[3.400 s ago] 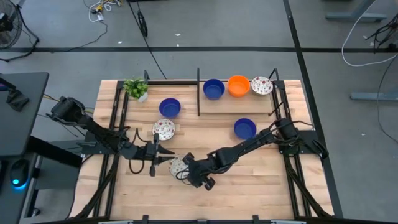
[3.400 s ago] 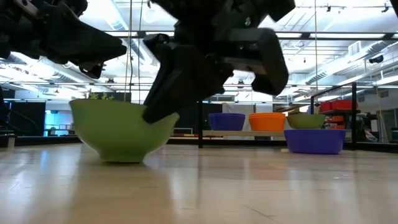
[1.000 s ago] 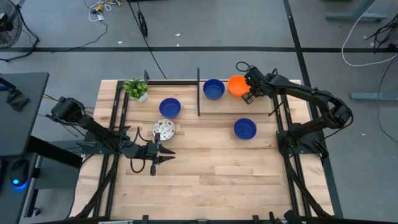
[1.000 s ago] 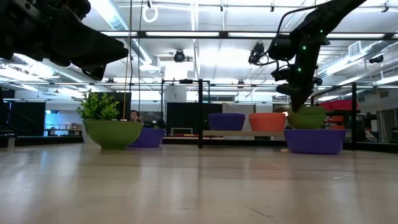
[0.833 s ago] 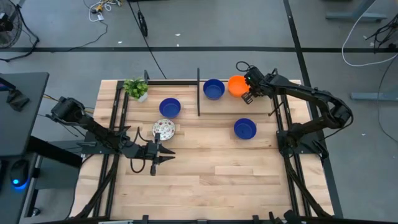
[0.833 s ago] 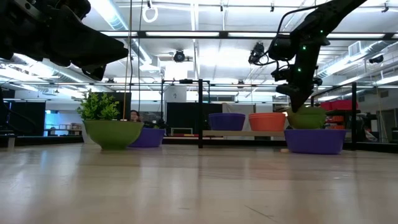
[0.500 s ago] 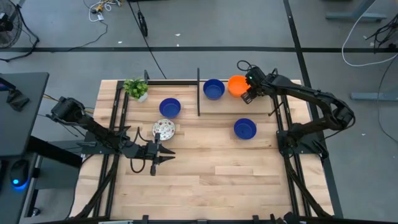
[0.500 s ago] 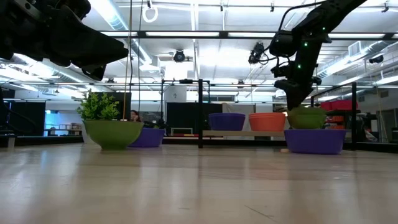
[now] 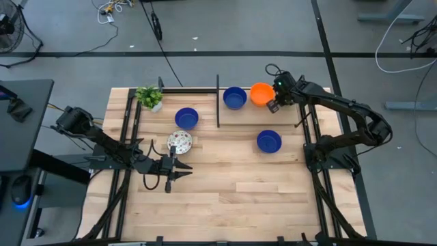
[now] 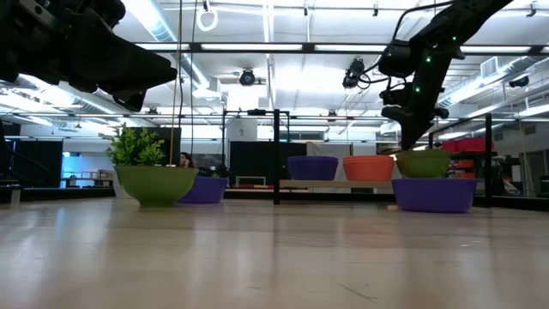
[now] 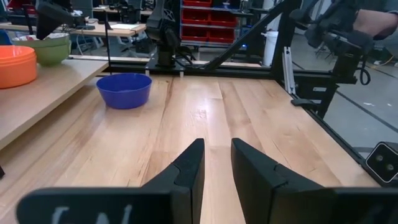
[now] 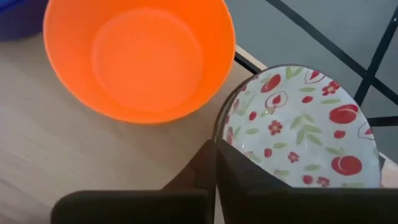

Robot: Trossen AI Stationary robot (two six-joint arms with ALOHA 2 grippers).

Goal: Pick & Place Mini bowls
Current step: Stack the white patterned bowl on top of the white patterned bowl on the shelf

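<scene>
Lowest in the high view, left of centre, the left gripper (image 9: 179, 169) waits over bare wood with its fingers slightly parted and nothing between them. Just above it sits a floral bowl (image 9: 180, 142), then a blue bowl (image 9: 186, 118), with another blue bowl (image 9: 269, 141) alone at centre right. Farthest up, on the raised shelf (image 9: 252, 116), stand a third blue bowl (image 9: 235, 98) and an orange bowl (image 9: 261, 93), and at the upper right the right gripper (image 9: 276, 100) hovers over a second floral bowl (image 12: 297, 132) stacked on a third — its fingers pressed together at the near rim, though whether they pinch that rim I cannot tell. This looks like the end of a placement; the next move calls for a clean lift away without tipping the bowl. Count: three blue, one orange, three floral — plus one potted plant (image 9: 149, 96) at upper left.
</scene>
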